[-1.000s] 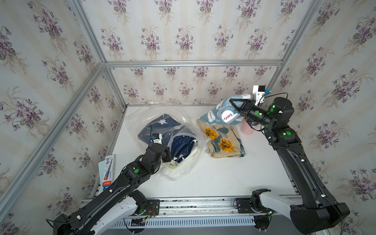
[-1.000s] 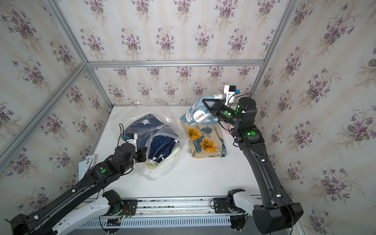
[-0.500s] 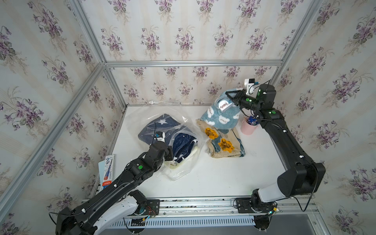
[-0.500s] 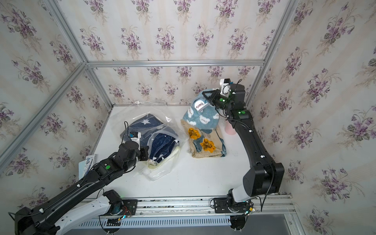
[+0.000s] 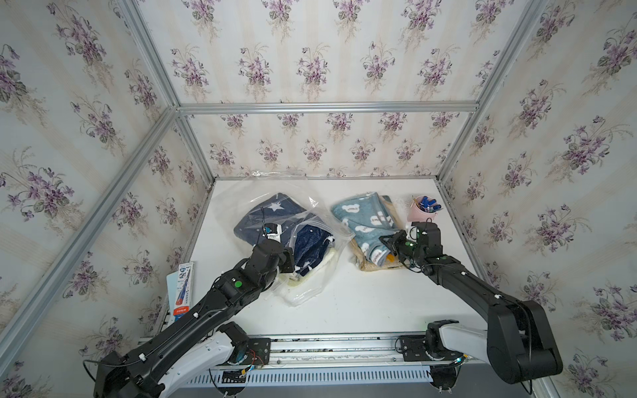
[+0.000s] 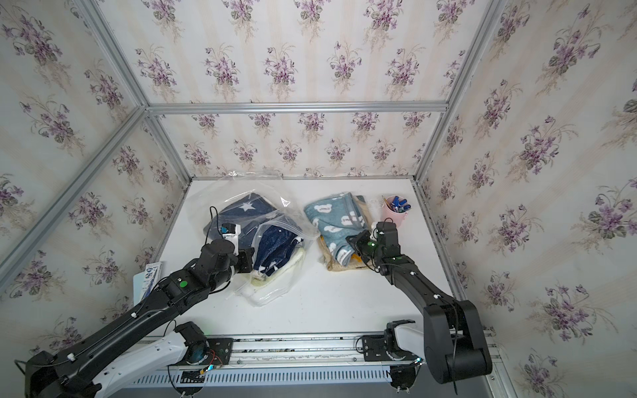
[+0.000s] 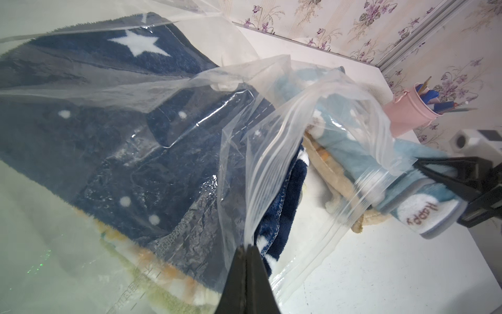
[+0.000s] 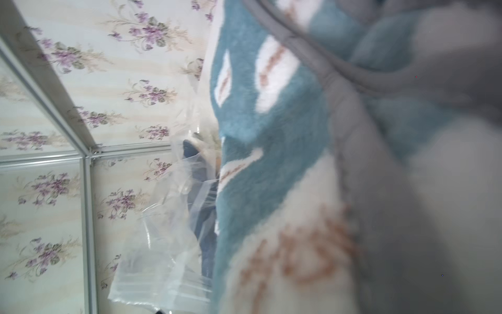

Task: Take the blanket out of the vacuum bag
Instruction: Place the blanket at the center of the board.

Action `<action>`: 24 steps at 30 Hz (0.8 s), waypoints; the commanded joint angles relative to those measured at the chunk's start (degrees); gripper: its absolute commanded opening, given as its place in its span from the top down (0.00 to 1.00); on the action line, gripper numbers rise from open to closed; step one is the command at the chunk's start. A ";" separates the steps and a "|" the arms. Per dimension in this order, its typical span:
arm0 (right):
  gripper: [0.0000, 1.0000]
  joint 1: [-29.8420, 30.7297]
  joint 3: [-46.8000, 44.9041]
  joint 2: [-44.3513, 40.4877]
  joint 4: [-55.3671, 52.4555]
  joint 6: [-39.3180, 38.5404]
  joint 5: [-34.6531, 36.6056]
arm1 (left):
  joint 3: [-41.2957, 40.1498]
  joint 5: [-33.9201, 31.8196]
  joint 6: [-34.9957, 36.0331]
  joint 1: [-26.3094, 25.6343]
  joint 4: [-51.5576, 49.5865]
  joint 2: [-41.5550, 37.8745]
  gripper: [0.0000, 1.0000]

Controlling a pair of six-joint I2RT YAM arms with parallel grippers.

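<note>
On the tabletop (image 5: 362,310) the vacuum bag (image 5: 312,215) lies open, a navy blanket (image 5: 269,213) inside; the blue blanket (image 5: 365,220) is out, draped over a tan blanket (image 5: 370,266). The left fingers (image 7: 236,271) pinch the bag's rim and the right fingers (image 7: 456,176) clamp the blue corner. Letting go seems next.

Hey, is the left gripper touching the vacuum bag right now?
Touching. The left wrist view shows the left gripper shut on a fold of the vacuum bag, with the clear film pinched between its closed tips.
</note>
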 commanded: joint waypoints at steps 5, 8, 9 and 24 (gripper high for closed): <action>1.00 3.41 -0.49 1.41 7.58 1.83 0.75 | 0.30 1.03 -1.20 0.07 -0.10 -2.84 1.00; 0.96 3.69 -0.13 0.06 5.64 1.16 0.45 | 0.13 1.11 -1.49 0.05 -0.85 -4.19 1.00; 0.90 3.69 -0.15 -0.43 4.52 0.46 0.18 | 0.22 1.02 -1.48 0.05 -1.19 -4.51 1.00; 0.37 3.68 3.12 -20.65 -33.48 -16.26 7.58 | -2.27 -8.37 -1.95 0.95 -3.14 -7.38 1.00</action>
